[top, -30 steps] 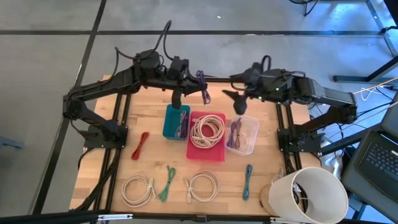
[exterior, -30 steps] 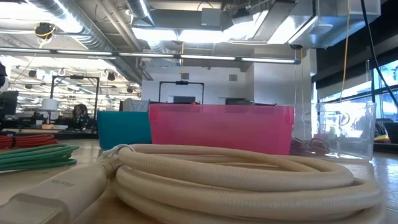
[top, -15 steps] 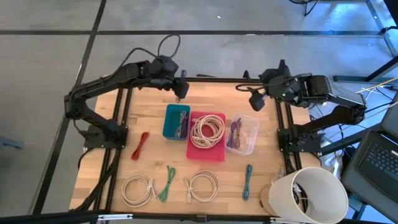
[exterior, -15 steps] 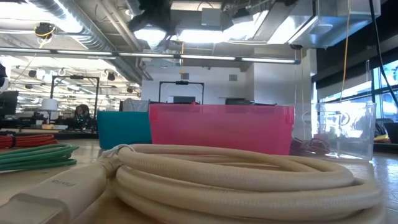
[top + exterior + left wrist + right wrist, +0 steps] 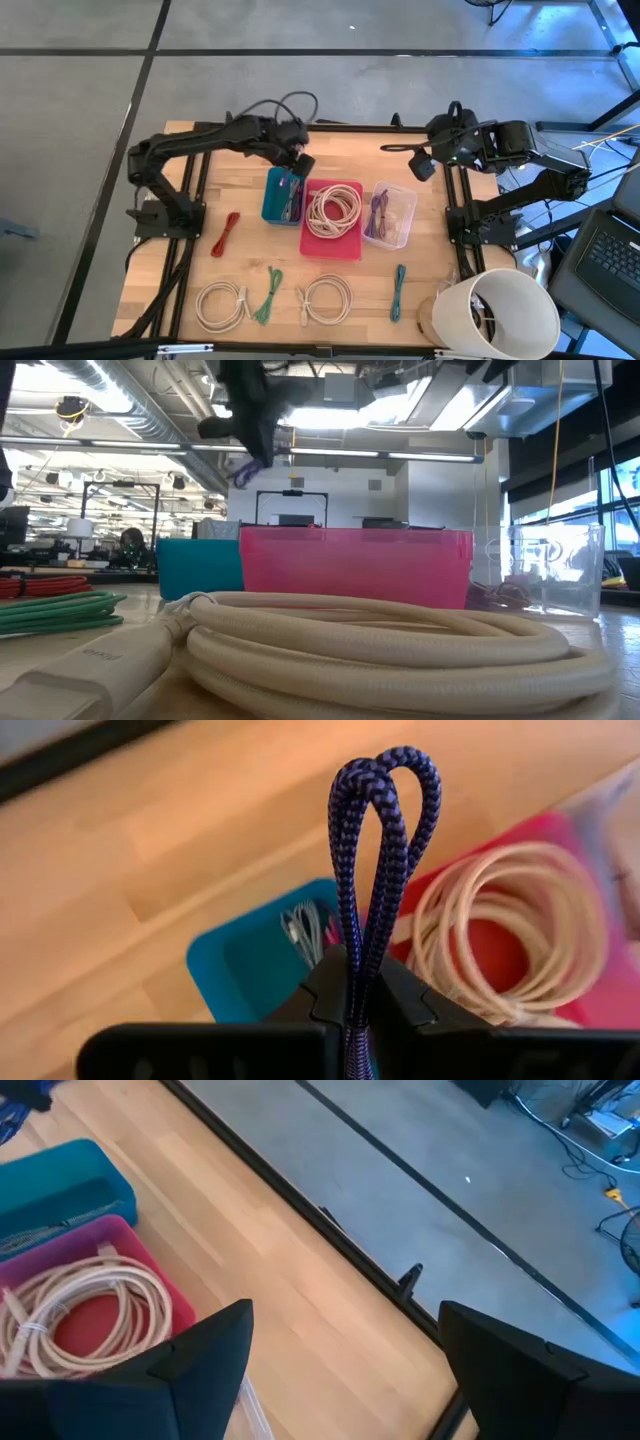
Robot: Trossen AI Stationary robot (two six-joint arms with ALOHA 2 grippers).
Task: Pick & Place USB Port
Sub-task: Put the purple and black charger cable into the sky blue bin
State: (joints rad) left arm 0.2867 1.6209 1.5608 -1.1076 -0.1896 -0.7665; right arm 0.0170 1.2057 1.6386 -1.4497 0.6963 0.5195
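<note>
Left gripper [image 5: 358, 1005]: pressed together on the folded purple cable [image 5: 378, 850], which you hold above the blue bin [image 5: 283, 196].
Cable handling: looks light, soft and braided; the loop will likely flop, so keep your pinch low on the doubled strands.
Pink bin [image 5: 334, 219]: just beside the blue one, holding a coiled white cable [image 5: 334, 208].
Clear bin [image 5: 391, 215]: next over, with purple cables inside.
Right gripper [image 5: 340, 1345]: spread wide, empty, waiting over the table's far right edge.
Table [image 5: 240, 255]: pale wood; loose red, green, teal and white cables lie along your near side.
Room: grey floor around the table; an open, brightly lit hall behind.
</note>
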